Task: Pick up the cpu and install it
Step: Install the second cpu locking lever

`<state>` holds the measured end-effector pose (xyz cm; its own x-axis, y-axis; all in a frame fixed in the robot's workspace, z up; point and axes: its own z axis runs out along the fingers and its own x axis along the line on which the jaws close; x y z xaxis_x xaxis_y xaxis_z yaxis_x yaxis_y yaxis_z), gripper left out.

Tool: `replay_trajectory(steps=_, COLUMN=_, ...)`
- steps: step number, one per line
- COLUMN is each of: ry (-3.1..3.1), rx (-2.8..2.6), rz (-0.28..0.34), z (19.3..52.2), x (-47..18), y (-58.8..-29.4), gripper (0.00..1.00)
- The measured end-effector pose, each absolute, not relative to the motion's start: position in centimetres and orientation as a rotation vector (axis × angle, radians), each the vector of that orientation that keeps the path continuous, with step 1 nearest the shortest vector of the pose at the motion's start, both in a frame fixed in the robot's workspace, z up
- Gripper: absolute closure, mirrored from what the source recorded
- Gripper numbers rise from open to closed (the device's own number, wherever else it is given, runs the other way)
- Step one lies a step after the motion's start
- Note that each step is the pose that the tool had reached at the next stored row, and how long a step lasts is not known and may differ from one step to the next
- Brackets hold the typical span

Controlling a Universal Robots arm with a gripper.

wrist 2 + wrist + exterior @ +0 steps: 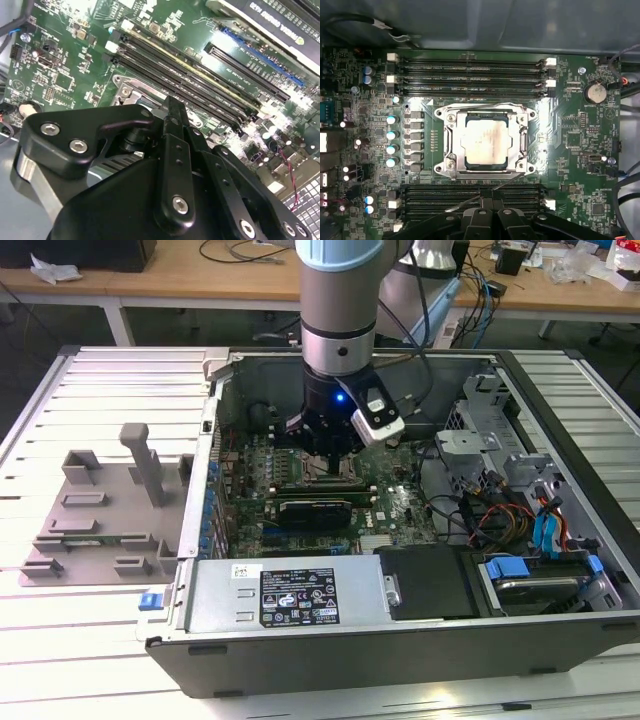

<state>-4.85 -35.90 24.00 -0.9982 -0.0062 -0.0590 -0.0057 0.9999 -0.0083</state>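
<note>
In the exterior view the arm (338,300) is cut off by the top edge, and its end effector (328,445) covers the socket area of the motherboard (400,505). In both wrist views the end effector's black body (175,190) is cropped by the picture's edge, but its fingertips can be made out in the second. Most of the board's printed markings (580,150) are too small to tell.
</note>
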Motion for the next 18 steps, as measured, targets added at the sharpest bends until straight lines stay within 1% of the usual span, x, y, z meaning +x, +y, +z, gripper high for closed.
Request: replay_trajectory(steps=18, ry=3.125, rx=-0.133, rz=-0.006, z=23.22, x=-5.28, y=-35.99, gripper=0.89)
